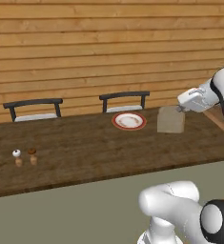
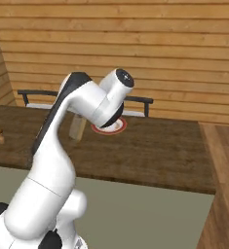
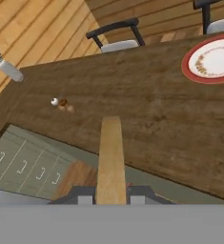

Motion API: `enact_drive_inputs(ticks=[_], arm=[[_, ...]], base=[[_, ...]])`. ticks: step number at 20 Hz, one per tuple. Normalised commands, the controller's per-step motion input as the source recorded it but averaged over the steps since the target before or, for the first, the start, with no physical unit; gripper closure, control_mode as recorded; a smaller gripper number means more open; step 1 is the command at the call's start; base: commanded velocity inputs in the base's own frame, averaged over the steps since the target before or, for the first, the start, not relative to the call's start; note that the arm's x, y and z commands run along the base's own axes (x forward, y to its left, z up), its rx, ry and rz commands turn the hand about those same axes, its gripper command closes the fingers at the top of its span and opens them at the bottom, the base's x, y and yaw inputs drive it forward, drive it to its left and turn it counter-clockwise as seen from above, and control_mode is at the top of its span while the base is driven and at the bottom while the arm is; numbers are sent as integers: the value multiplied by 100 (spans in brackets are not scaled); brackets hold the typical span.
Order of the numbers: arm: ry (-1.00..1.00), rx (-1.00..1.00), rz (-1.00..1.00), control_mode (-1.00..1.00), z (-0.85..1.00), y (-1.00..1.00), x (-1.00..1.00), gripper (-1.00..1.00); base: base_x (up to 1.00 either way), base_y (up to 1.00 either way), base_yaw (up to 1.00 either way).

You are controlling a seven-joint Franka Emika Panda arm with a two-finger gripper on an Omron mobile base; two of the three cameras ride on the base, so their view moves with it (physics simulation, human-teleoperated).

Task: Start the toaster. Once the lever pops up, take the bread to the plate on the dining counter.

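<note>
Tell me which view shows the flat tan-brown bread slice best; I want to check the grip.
The left base view: the flat tan-brown bread slice shows its broad face, held by the gripper beside the red-rimmed white plate. The hand view gives it edge-on; the right base view shows a sliver behind the arm.

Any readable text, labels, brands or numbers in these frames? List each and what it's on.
None readable.
Round white plate with a red rim: brownish marks on its face, a pattern, not letters.
Flat tan-brown bread slice held in the gripper: blank.
Two small shakers on the dark brown wood-grain counter: too small to show any label.
</note>
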Motion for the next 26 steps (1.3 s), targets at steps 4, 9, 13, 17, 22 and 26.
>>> enact_drive_inputs(ticks=[4, 9, 13, 17, 22, 26], arm=[[3, 17, 13, -100, -52, 12, 100, 100], [0, 3, -1, -100, -55, 12, 100, 100], [-2, 0, -6, -100, -45, 2, 92, 100], [-3, 0, -6, -100, -39, 0, 82, 100], [-6, 0, -1, -100, -42, 4, 35, 100], [-8, 0, 0, -100, -30, 0, 28, 100]], base=[[0, 0, 0], [0, 0, 0], [0, 0, 0], [0, 0, 0], [0, 0, 0], [0, 0, 0]])
